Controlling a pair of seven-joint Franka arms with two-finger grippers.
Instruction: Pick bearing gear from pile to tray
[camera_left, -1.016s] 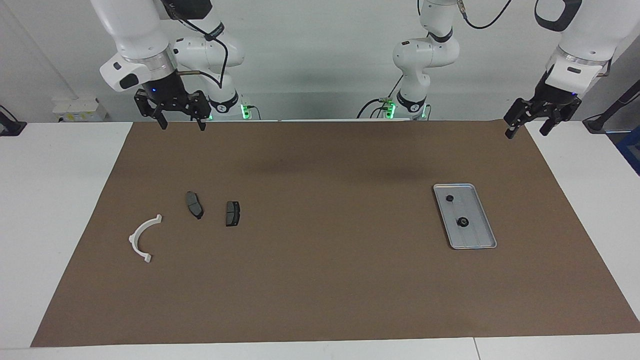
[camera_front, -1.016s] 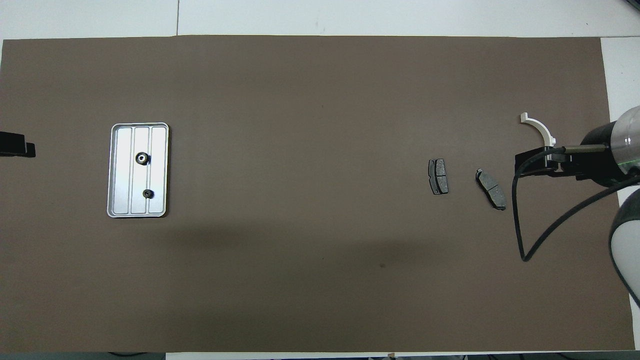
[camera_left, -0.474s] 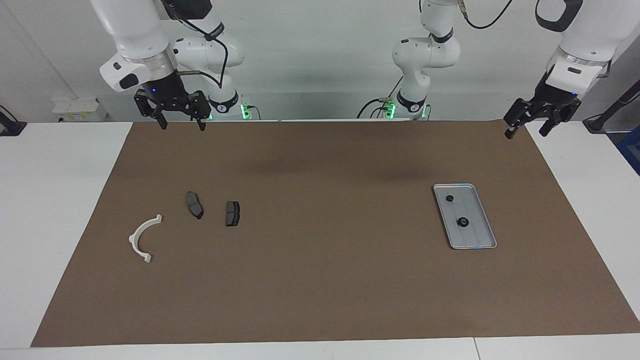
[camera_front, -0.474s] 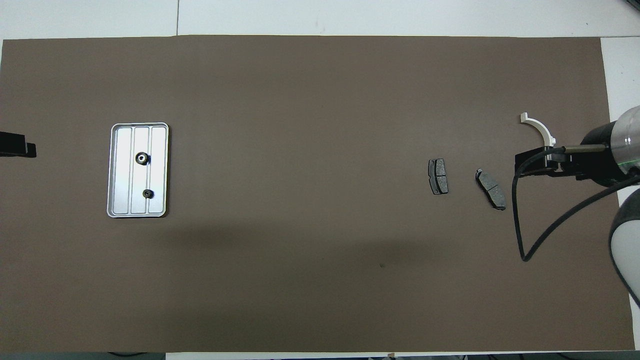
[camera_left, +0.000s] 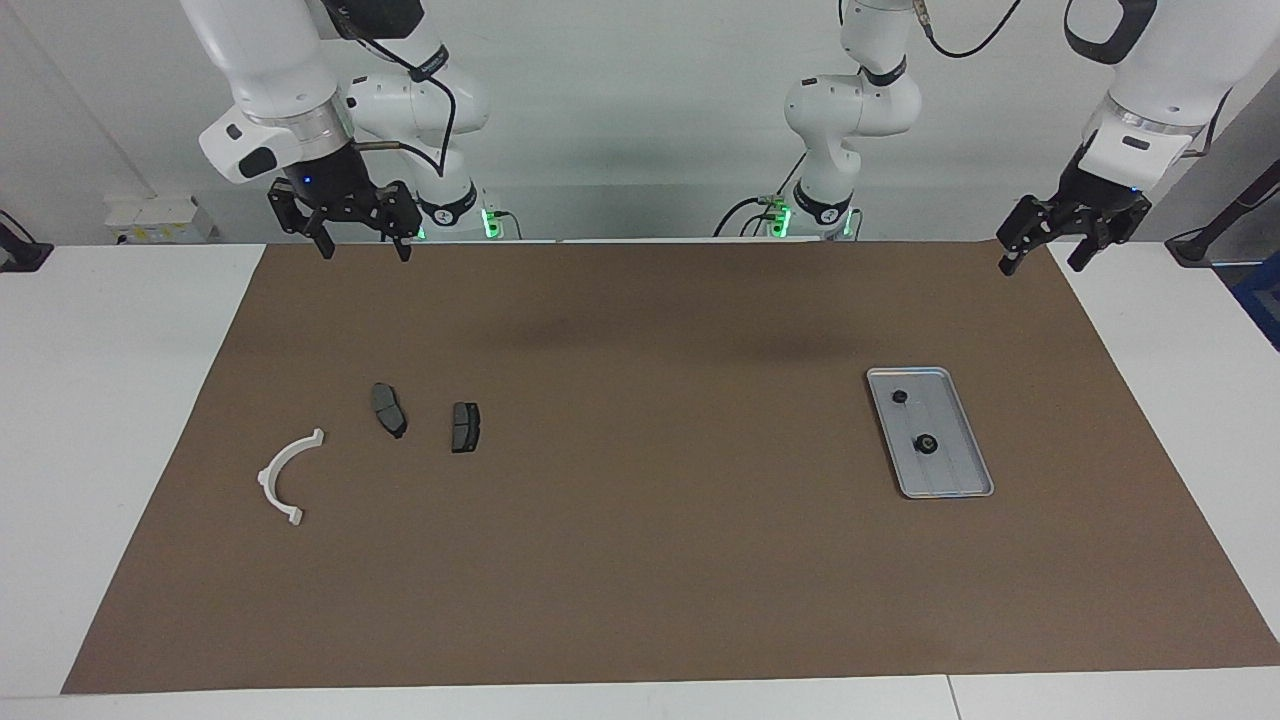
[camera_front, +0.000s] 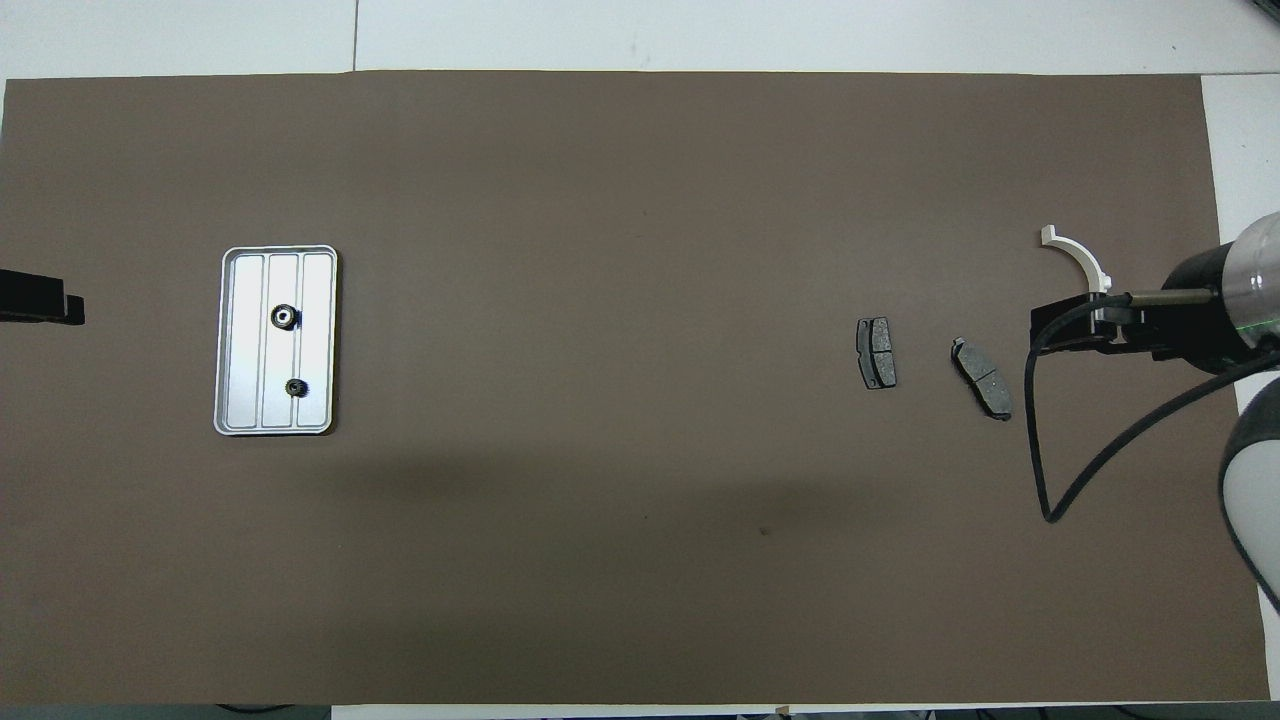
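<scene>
Two arms are shown raised above the robots' edge of a desk (camera_left: 120, 400) covered by a brown mat (camera_left: 640, 560). The left tool (camera_left: 1035, 250) hangs empty over the mat's corner at the left arm's end, its fingers spread; the right tool (camera_left: 362, 243) hangs empty over the mat's edge at the right arm's end, fingers likewise spread. The tray (camera_left: 975, 462) lies toward the left arm's end, and two small black gears (camera_front: 285, 317) are seen resting on its floor, well apart from each other. What is left of the pile lies toward the right arm's end: a white half-ring bracket (camera_left: 284, 477) and two dark brake pads (camera_left: 389, 409), set just beside one another with the bracket farther from the robots. No round black piece can be made out among them, so the transfer is judged finished or nearly so (both arms appear parked). Any next move would call first for a check that no gear lies unseen on the mat. In the overhead view the right arm's wrist covers one end of the bracket, the left tool is cut off at the frame's edge, and the gears' teeth cannot be made out.
</scene>
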